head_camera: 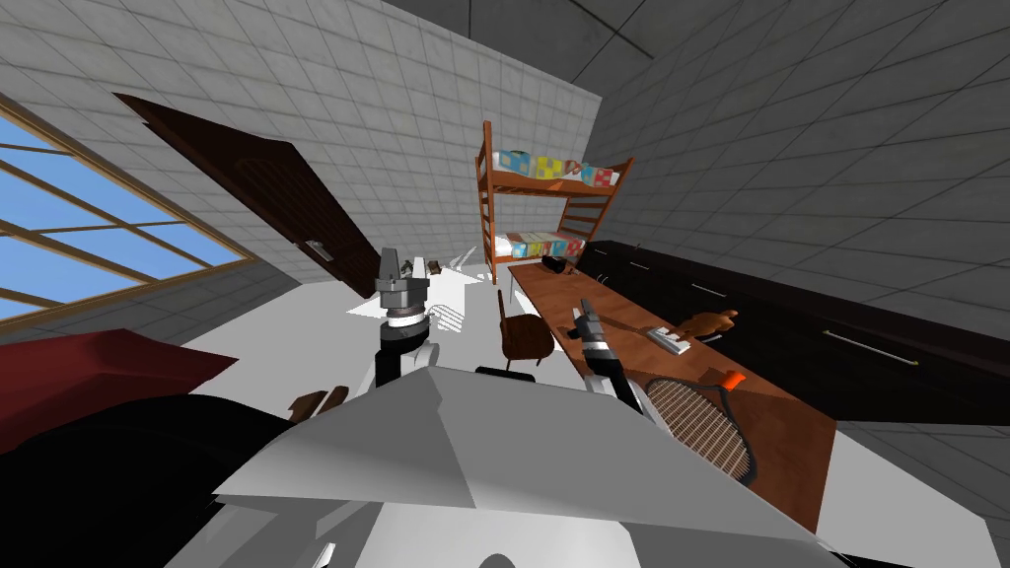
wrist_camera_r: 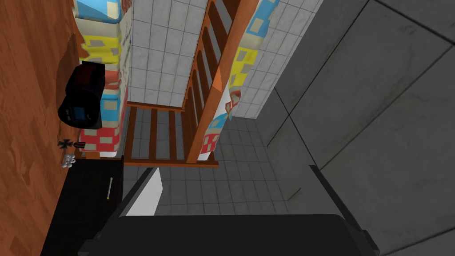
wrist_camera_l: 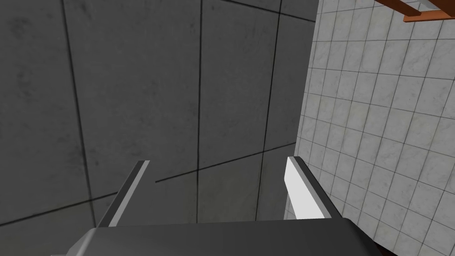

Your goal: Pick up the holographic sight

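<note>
At the far end of the desk (head_camera: 779,444) lies the dark sight (head_camera: 554,263), so we should carry our right gripper (head_camera: 587,316), spread open, along the desk to straddle it.

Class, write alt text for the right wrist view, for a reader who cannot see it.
The right end effector is open and empty, well short of the dark holographic sight on the wooden desk. A bunk bed with patchwork bedding stands beyond it.

- Your dark-boxed, grey-bladed left gripper (head_camera: 391,258) points upward on a raised forearm, fingers spread.
- Your matching right gripper (head_camera: 584,314) reaches forward, fingers likewise spread.
</note>
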